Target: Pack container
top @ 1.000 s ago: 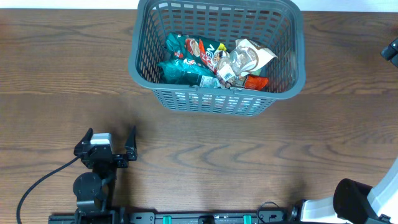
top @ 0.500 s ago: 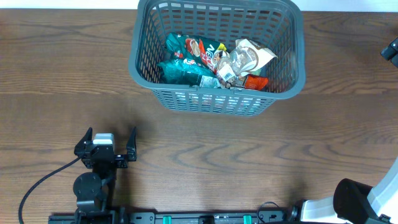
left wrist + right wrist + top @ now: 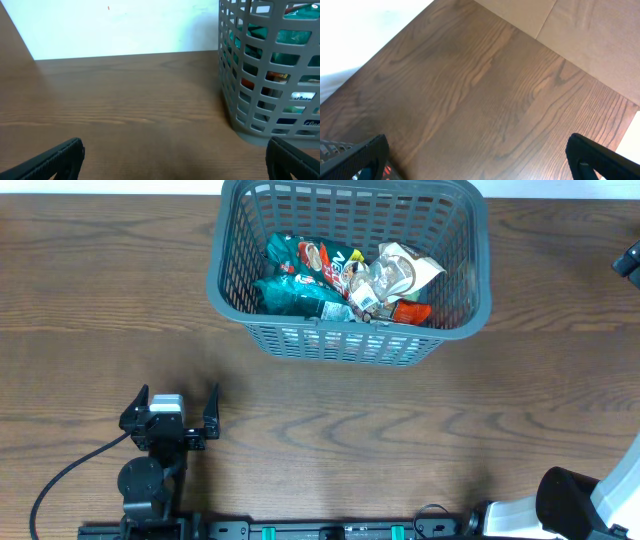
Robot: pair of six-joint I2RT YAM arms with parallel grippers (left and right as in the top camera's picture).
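One upright container (image 3: 340, 342), lengthwise left-right

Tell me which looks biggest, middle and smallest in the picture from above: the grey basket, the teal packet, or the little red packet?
1. grey basket: by far the biggest.
2. teal packet: middle.
3. red packet: smallest showing, but other packets partly cover it, so its full size is unsure.

Overhead looks straight down; left wrist low, level, sharing the container (image 3: 214, 275); right wrist downward.
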